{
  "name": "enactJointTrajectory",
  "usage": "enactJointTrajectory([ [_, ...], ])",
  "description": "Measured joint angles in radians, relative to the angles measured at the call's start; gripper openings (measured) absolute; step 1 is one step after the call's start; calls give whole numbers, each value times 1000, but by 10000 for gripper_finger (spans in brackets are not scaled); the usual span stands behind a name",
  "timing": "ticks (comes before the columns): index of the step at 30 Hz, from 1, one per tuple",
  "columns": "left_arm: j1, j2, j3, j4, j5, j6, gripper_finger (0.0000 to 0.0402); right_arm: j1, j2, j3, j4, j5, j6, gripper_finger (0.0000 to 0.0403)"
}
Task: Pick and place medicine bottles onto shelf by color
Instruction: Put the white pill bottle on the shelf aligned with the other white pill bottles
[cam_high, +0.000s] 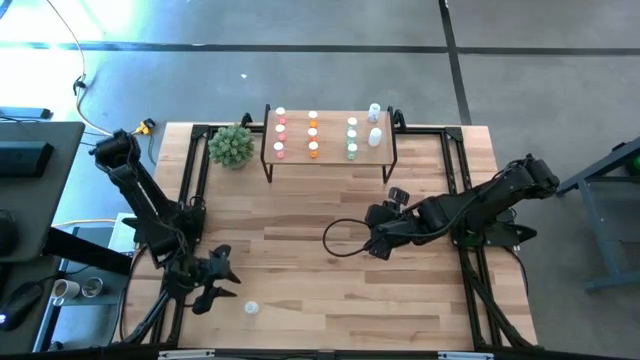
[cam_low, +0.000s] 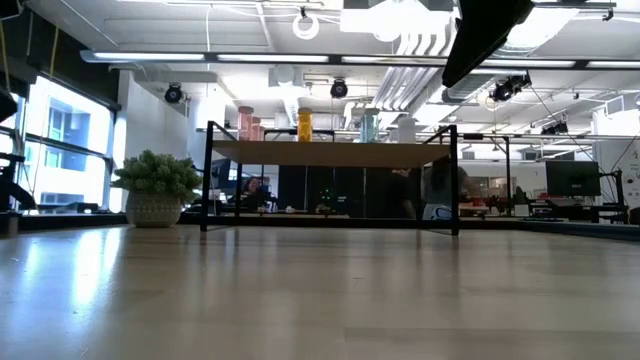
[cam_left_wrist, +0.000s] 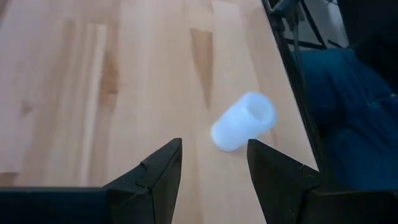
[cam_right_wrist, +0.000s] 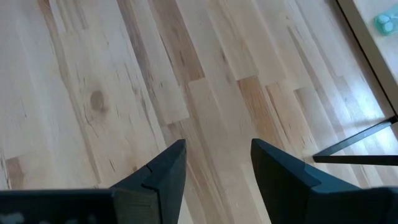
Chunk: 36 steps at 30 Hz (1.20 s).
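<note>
1. Pale wood tops the shelf (cam_high: 330, 160) at the upper centre of the high view, and we count most of the bottles (cam_high: 313, 135) already standing on it in columns: pink at the left, orange next, green, then clear ones at the right end.
2. By our reading the sorting is nearly done; the columns keep to their colours as far as we can make out.
3. One white bottle (cam_left_wrist: 243, 122) is left. It stands upright on the table (cam_high: 300, 260), low and left of centre in the high view.
4. The left gripper (cam_left_wrist: 213, 171) hangs just short of that bottle. Its fingers stand apart and hold nothing, and the bottle sits beyond the tips, slightly off the gap.
5. The right gripper (cam_right_wrist: 217, 171) waits over bare planks at mid-table, right of centre in the high view, fingers apart and empty.
6. What remains, we judge, is to grasp the last bottle and stand it with the clear ones at the shelf's right end.
7. A plant (cam_high: 231, 146) sits just left of the shelf, clear of the work.
</note>
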Motion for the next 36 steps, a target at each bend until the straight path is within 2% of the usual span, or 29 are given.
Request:
enactJointTrajectory([
  [11, 0, 77, 1, 228, 19, 3, 172, 0, 0, 0, 0, -7, 25, 172],
  [17, 0, 110, 1, 229, 27, 0, 178, 0, 0, 0, -1, -13, 17, 172],
  [24, 0, 140, 1, 229, 27, -43, 205, 0, 0, 0, -1, -13, 15, 172],
  [28, 0, 150, 1, 228, 60, -60, 219, 0, 0, 0, 0, -13, 15, 172],
  [36, -12, 213, 1, 228, 91, -60, 220, 0, 0, 0, 0, -47, 24, 172],
])
